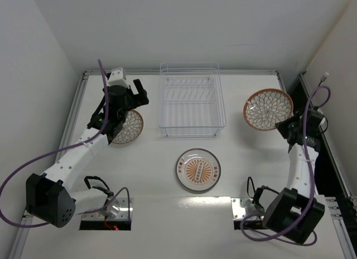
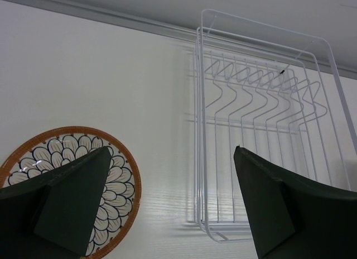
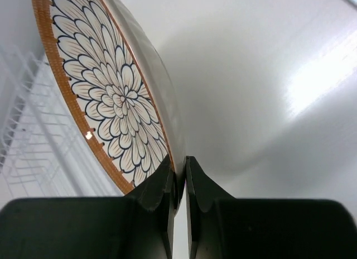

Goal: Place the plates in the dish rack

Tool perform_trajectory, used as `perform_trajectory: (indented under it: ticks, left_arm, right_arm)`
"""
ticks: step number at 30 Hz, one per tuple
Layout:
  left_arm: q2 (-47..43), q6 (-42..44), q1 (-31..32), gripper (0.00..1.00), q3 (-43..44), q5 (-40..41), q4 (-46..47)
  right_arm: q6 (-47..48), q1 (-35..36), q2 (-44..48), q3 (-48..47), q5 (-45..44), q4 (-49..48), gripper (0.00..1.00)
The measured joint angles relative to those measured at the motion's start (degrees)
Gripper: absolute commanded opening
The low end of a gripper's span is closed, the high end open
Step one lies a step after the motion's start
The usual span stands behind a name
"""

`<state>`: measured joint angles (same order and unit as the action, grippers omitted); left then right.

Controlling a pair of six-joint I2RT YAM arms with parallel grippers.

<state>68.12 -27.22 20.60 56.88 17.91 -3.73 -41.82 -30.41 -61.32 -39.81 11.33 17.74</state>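
I see the right gripper (image 3: pixel 178 178) pinched tight on the rim of a petal plate (image 1: pixel 268 109), tilted up near the worktop's right edge. The dish rack (image 1: pixel 192 126) sits far-middle, to that plate's left, so I judge the right arm must carry it inward. The left gripper (image 2: pixel 172 153) hangs wide open over another petal plate (image 2: pixel 120 181) by the left edge. The sunburst plate (image 1: pixel 197 169) lies mid-worktop.
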Motion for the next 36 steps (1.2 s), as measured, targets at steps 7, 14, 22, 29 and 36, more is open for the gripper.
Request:
perform_trajectory:
  ticks: [7,14,22,29,36]
  left_arm:
    - [0.0,0.0,0.0,0.93,0.0,0.1,0.0]
    - [0.0,0.0,0.0,0.93,0.0,0.1,0.0]
    - [0.0,0.0,0.0,0.93,-0.1,0.1,0.0]
    - [0.0,0.0,0.0,0.93,-0.1,0.1,0.0]
    - [0.0,0.0,0.0,0.93,-0.1,0.1,0.0]
  right_arm:
    - [-0.9,12.8,-0.7,-17.1,-11.6,5.6,0.0]
    - [0.7,32.5,-13.7,-31.9,-23.4,6.0,0.0]
    - [6.6,46.9,-32.3,-48.6,-39.5,12.9,0.0]
    - [10.5,50.4,-44.8,-62.8,-50.9,15.5,0.0]
    - [12.8,51.7,-52.8,-71.8,-59.8,18.4,0.0]
